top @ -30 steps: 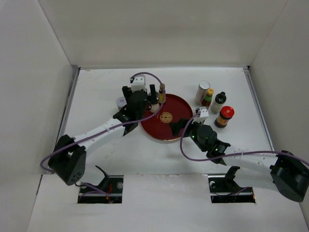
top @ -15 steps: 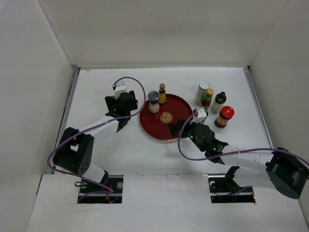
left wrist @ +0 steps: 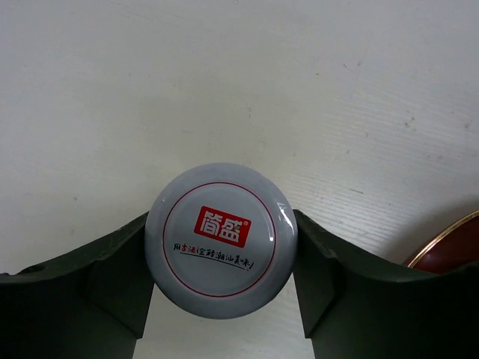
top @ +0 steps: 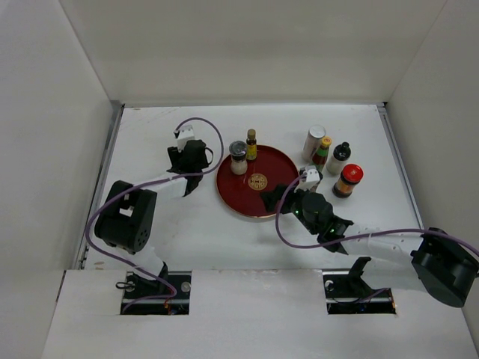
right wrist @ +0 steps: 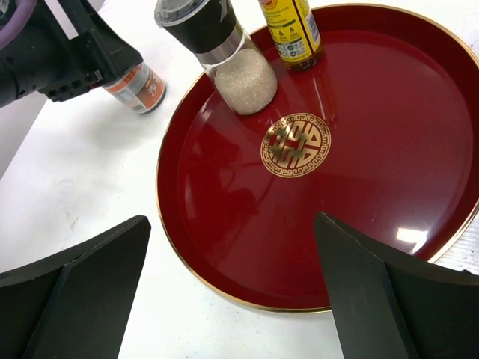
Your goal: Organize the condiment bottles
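A silver-cap jar (left wrist: 222,228) sits on the table left of the round red tray (top: 275,166). My left gripper (top: 189,158) is over it, and its fingers (left wrist: 123,269) press both sides of the cap. The jar's orange label shows in the right wrist view (right wrist: 138,86). A black-topped grinder (top: 238,157) and a small yellow-label bottle (top: 251,144) stand at the tray's far left rim. My right gripper (top: 273,196) is open and empty over the tray's near edge (right wrist: 247,295).
Right of the tray stand a tall white bottle (top: 314,142), a green bottle (top: 322,152), a black-cap bottle (top: 339,158) and a red-cap jar (top: 349,179). White walls enclose the table on three sides.
My left gripper left the grinder standing in the tray, swung left and came down over the silver-cap jar, which is now between its fingers. The right arm has barely moved.
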